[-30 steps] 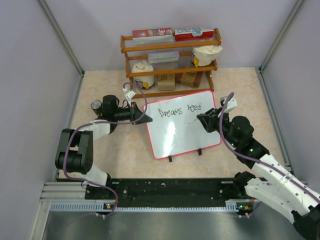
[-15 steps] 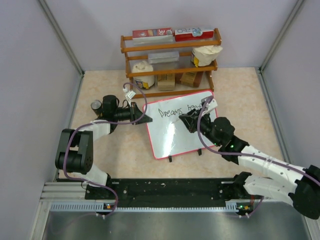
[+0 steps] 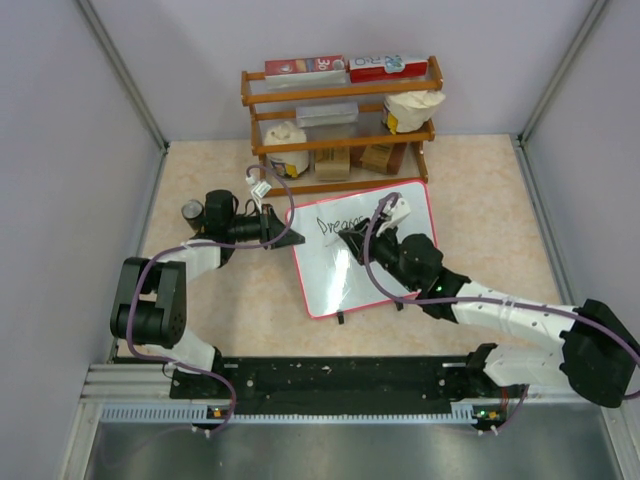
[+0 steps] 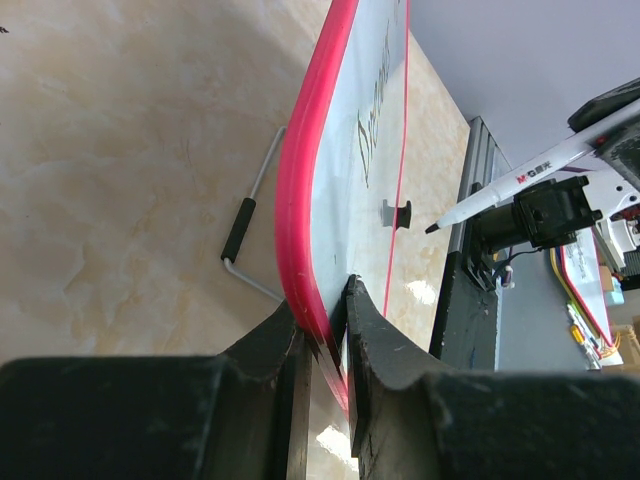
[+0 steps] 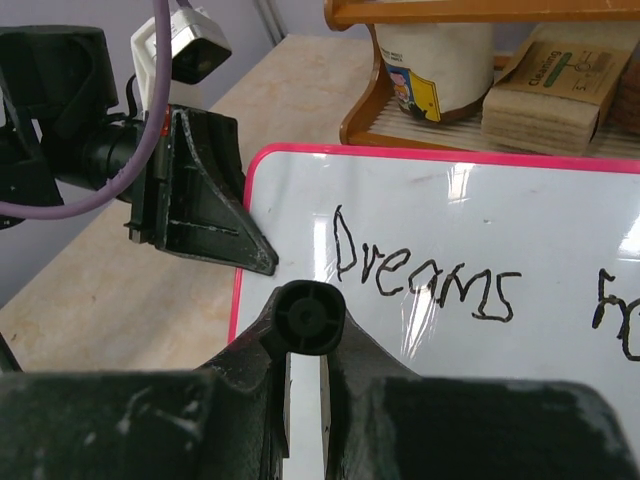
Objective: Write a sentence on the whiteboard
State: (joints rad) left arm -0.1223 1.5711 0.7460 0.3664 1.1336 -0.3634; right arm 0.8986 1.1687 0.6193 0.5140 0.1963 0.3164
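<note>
Red-framed whiteboard (image 3: pixel 335 285) sits in the middle of the overhead view on a beige marbled table (image 3: pixel 480 180). It is turned a little, with its upper edge just in front of a wooden shelf (image 3: pixel 340 95) at the upper centre of the frame. The shelf carries boxes (image 3: pixel 345 67) and white tubs (image 3: pixel 287 147). Two small black tabs (image 3: pixel 340 317) stick out from the board's lower edge.

Black handwriting (image 3: pixel 335 222) runs along the upper part of the board. In the right wrist view it reads "Dreams", and the start of another word is cut off at the right edge of the frame.

At the board's left edge, near its upper left corner, the left hand (image 3: pixel 290 238) is clamped on the red frame. The left wrist view shows its two black fingers (image 4: pixel 375 340) pinching that frame between them. A grey wire leg (image 4: pixel 250 215) with a black sleeve shows on the table beside the board.

Just below the writing, the right hand (image 3: pixel 350 240) reaches over the board from the lower right of the overhead frame. It is closed round a marker (image 5: pixel 308 318), whose round black end shows between its fingers. From the left wrist view the marker is white with a black tip aimed at the board's face. I cannot tell whether the tip touches.
</note>
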